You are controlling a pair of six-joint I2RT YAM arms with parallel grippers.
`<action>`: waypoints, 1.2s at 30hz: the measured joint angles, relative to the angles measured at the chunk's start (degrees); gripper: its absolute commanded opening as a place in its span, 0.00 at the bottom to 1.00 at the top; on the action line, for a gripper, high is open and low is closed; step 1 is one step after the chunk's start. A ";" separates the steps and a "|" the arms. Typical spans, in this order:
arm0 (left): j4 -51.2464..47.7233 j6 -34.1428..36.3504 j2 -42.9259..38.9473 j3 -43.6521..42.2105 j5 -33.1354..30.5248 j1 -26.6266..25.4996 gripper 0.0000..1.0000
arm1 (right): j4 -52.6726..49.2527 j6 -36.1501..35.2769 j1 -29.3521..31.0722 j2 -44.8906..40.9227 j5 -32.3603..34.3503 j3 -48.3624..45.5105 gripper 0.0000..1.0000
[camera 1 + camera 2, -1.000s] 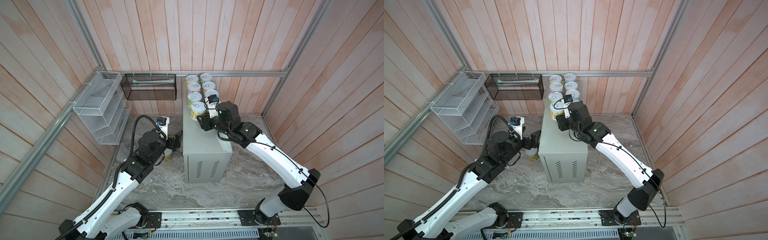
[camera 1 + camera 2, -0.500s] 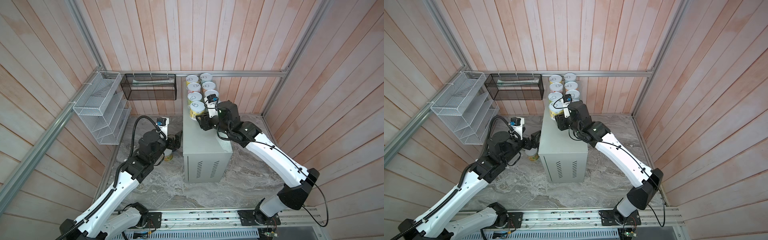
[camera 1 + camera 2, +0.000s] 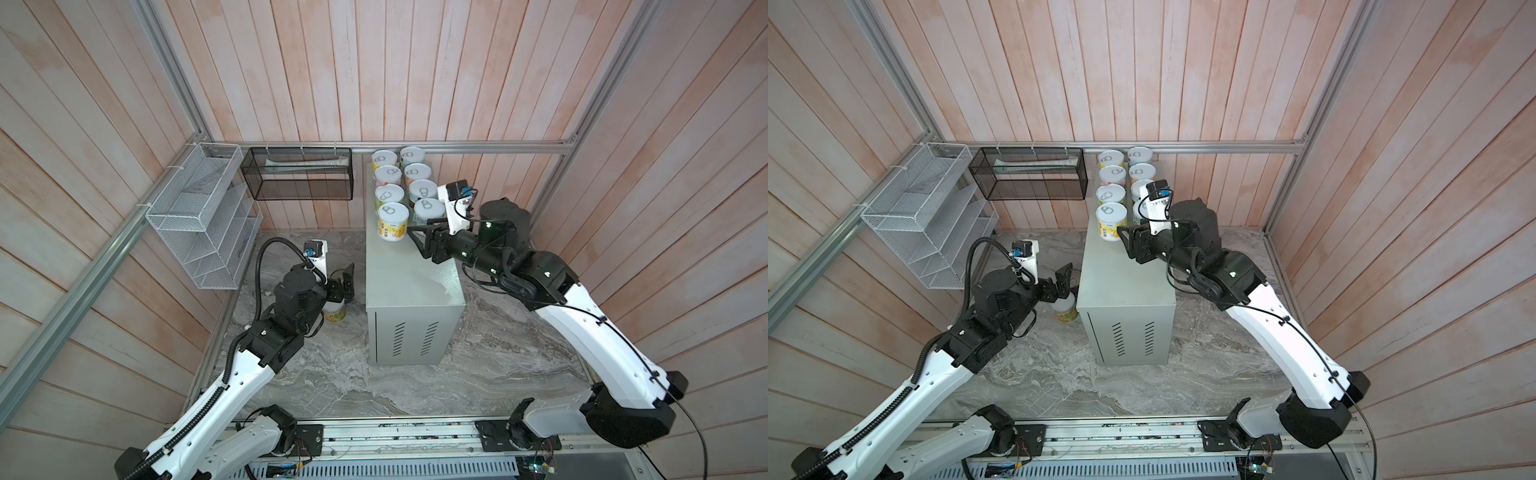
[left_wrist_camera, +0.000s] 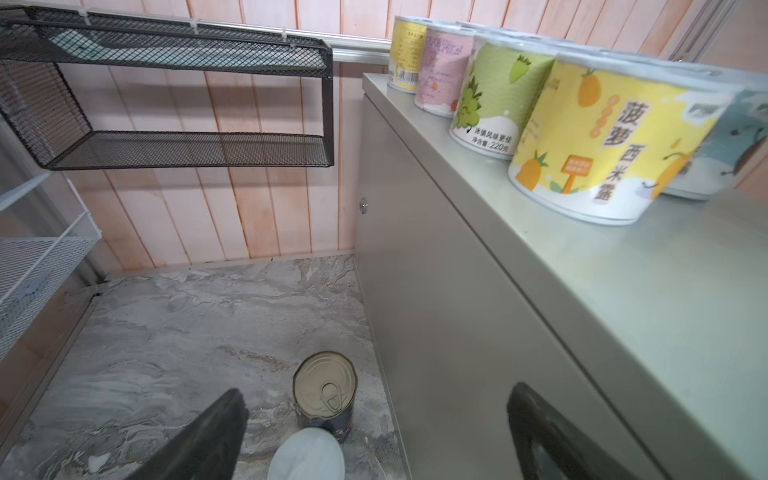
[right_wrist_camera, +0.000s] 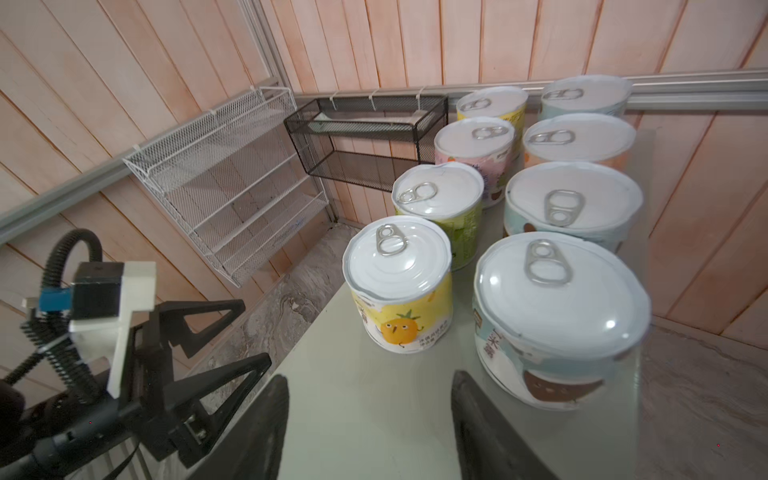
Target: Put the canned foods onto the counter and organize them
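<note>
Your left gripper is wide open; the white-topped tin stands upright under it, beside the counter.

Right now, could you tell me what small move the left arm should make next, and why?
Probably lower the left gripper onto the small can below it and close. Its jaws stand open and empty, eight cans fill two rows on the counter, but this can and a dark tin sit on the floor.
</note>
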 measured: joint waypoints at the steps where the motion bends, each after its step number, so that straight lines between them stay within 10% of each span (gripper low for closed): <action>1: 0.61 0.07 -0.92 -1.16 -0.68 0.02 1.00 | -0.02 0.13 -0.90 -1.62 0.31 -0.37 0.66; 12: -0.33 -4.09 -4.24 -5.57 -2.51 2.82 1.00 | 3.15 7.26 -30.71 -17.18 -5.42 -15.47 0.73; 36: -1.05 -11.58 -0.44 -13.44 1.51 3.10 1.00 | 15.19 10.62 -38.10 -14.99 -12.41 -41.77 0.95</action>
